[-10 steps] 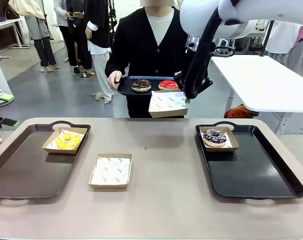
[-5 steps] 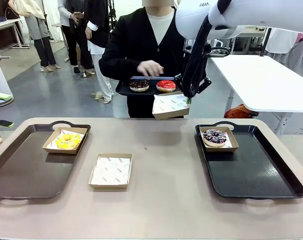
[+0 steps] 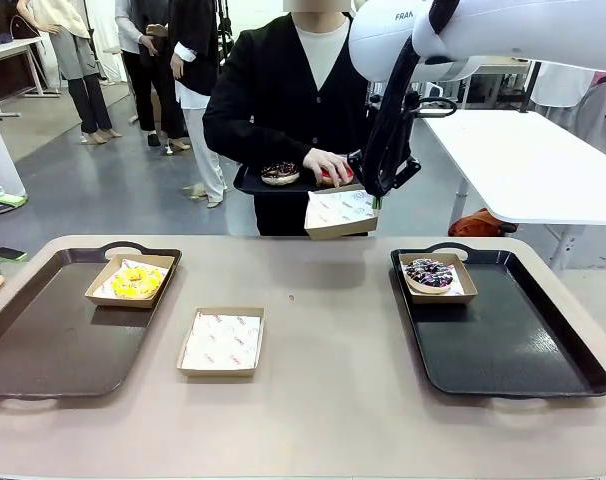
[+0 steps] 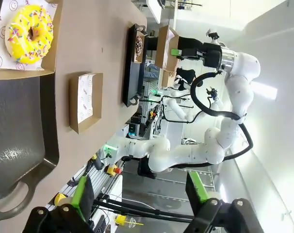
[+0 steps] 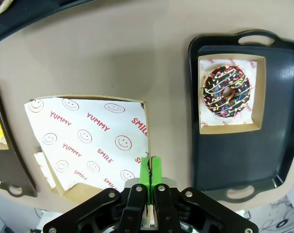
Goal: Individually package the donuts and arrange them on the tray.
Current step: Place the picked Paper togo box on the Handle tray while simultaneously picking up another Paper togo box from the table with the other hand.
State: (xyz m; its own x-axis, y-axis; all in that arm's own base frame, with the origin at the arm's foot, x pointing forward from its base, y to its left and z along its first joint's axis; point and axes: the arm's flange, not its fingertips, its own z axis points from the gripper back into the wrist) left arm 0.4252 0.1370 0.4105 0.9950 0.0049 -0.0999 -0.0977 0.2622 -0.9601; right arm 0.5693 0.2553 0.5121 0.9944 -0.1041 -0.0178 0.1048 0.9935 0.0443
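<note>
Four ring donuts are in sight. The yellow-iced donut (image 3: 135,283) sits in a shallow brown cardboard box (image 3: 103,284) on the left black tray (image 3: 43,350). The dark donut with purple-white sprinkles (image 3: 430,273) sits boxed on the right black tray (image 3: 513,350). The chocolate sprinkled donut (image 3: 280,172) and the glossy red donut (image 3: 324,181) lie on a small black tray (image 3: 248,183) held by the person beyond the counter (image 3: 333,400), whose hand (image 3: 328,164) rests on the red one. The right tool (image 5: 150,170) is pinched tight on the rim of a paper-lined cardboard box (image 3: 340,212), held in the air just beside that small tray. The left tool (image 4: 139,180) stands wide apart, holding nothing. An empty lined box (image 3: 221,341) lies on the counter between the two large trays.
</note>
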